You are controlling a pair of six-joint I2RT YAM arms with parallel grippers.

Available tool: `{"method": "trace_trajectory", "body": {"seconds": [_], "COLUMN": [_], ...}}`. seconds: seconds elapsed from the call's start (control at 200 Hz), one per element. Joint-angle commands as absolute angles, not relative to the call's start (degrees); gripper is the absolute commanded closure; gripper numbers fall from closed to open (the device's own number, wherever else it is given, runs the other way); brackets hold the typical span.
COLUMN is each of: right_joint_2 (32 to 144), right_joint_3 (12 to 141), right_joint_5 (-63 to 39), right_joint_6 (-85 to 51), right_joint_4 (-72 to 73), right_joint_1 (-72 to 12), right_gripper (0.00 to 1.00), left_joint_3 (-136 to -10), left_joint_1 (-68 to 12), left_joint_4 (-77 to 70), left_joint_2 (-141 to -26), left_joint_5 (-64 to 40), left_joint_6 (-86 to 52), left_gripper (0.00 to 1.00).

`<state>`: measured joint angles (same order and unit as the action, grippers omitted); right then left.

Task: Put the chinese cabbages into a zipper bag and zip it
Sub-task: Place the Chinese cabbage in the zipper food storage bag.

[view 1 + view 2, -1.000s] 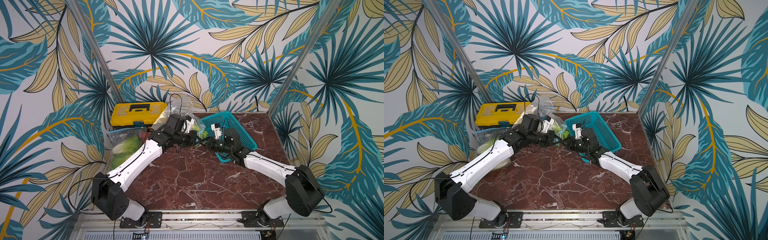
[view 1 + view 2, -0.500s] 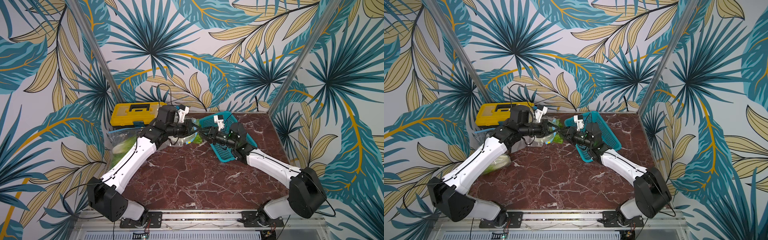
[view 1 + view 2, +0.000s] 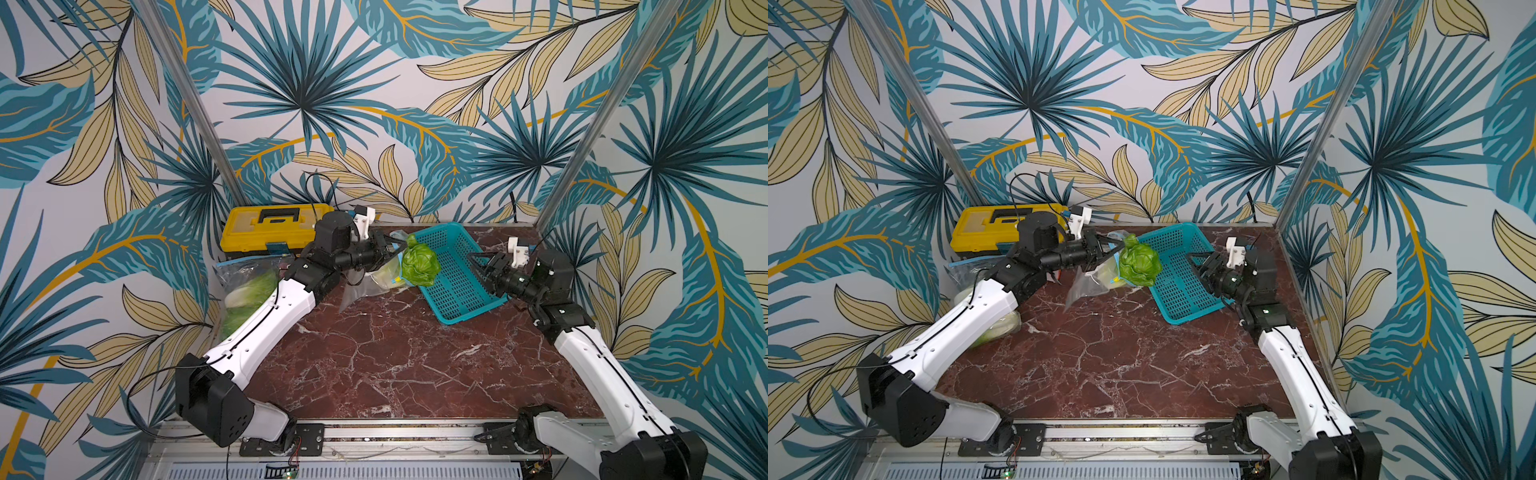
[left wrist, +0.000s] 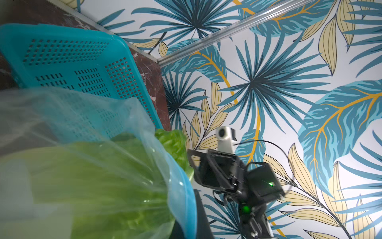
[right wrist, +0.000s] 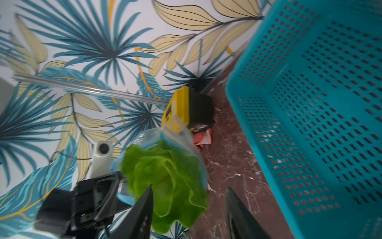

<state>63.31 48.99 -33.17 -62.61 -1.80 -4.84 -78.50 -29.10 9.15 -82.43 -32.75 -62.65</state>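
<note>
One leafy green cabbage (image 3: 419, 266) juts from clear zipper bag (image 3: 355, 291) toward your right gripper (image 3: 478, 270), jaws parted, empty; left gripper (image 3: 392, 251) clamps bag.

Two bags (image 3: 245, 272) (image 3: 357, 291), two cabbages (image 3: 419, 266) (image 3: 251, 291) showing, one basket (image 3: 457, 286), one toolbox (image 3: 266, 235).

The surface (image 3: 374, 357) is dark red-brown marble with white veins; the basket (image 3: 459, 286) is teal with a grid of small holes; the chinese cabbage (image 3: 419, 266) at the basket's rim is bright green, paling to cream; the zipper bag (image 3: 359, 289) around it is clear with a light blue zip band; the toolbox (image 3: 266, 232), well apart from the basket, is yellow with a black handle; the walls (image 3: 374, 83) behind the basket are white with teal fronds, beige leaves and gold stems; the left arm (image 3: 266, 328) and right arm (image 3: 598, 361) are white with black joints.
</note>
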Motion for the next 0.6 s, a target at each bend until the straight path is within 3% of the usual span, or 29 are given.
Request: {"method": "trace_trajectory", "body": {"seconds": [0.0, 0.451, 0.526, 0.596], "right_joint_2": [66.96, 87.12, 87.27, 83.36], "right_joint_3": [45.52, 49.22, 48.12, 48.04], "right_joint_5": [-35.27, -38.5, -40.77, -39.98], "right_joint_6": [-68.53, -71.42, -77.46, -76.84], "right_joint_4": [3.19, 20.5, 30.51, 27.1], "right_joint_1": [-4.84, -11.79, -13.07, -13.27], "right_gripper": [0.45, 0.39, 0.39, 0.39], "left_joint_3": [-81.76, -88.44, -89.27, -87.02], "left_joint_1": [-30.66, -35.71, -36.53, -36.43], "left_joint_4": [3.55, 1.9, 1.93, 1.68], "left_joint_2": [-84.2, -89.03, -89.79, -88.94], "left_joint_5": [-31.26, -32.01, -31.55, -30.06], "left_joint_6": [-63.85, -65.39, -65.27, -64.89], "left_gripper": [1.0, 1.0, 1.0, 1.0]}}
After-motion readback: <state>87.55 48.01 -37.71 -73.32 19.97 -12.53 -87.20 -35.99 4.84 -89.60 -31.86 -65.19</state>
